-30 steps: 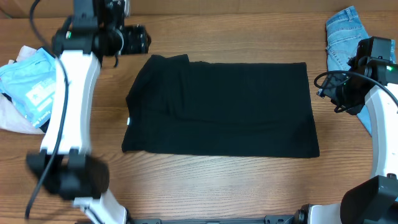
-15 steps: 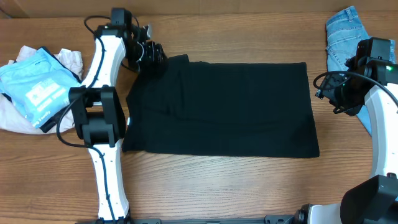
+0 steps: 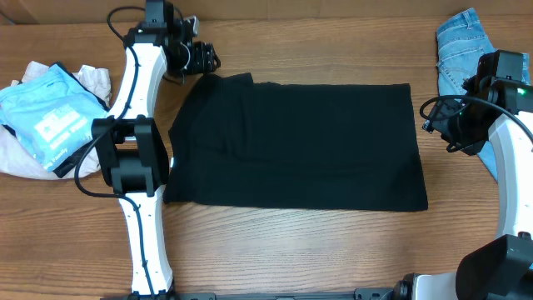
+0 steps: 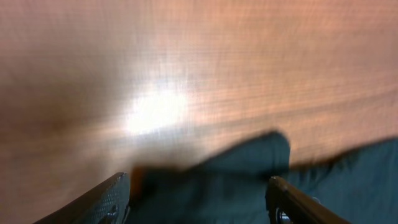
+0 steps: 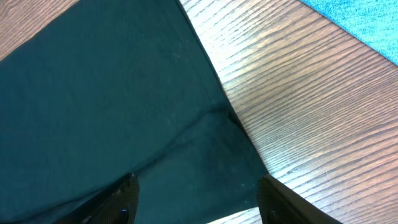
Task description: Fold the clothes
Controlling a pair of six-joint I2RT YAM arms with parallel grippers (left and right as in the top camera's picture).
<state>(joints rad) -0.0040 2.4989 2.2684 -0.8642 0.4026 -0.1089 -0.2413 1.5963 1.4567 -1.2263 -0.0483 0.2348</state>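
the left fingers (image 4: 107, 204) stand apart with nothing clamped, over the far left corner of the black t-shirt (image 3: 300, 142). a flap of its dark fabric lies below the gap, though this wrist view is blurred. the right fingers (image 5: 121, 202) are apart too and empty, above the shirt's right edge. the t-shirt lies flat as a rough rectangle in the middle of the wooden bench (image 3: 291, 250). the left arm (image 3: 133, 100) runs along the shirt's left edge, and its dark joint overlaps that edge. a sky-blue printed garment (image 3: 46, 117) rests on a white cloth (image 3: 93, 81) at the far left, apart from the shirt. light-blue jeans (image 3: 458, 46) lie at the far right, partly hidden by the right arm (image 3: 500, 125).
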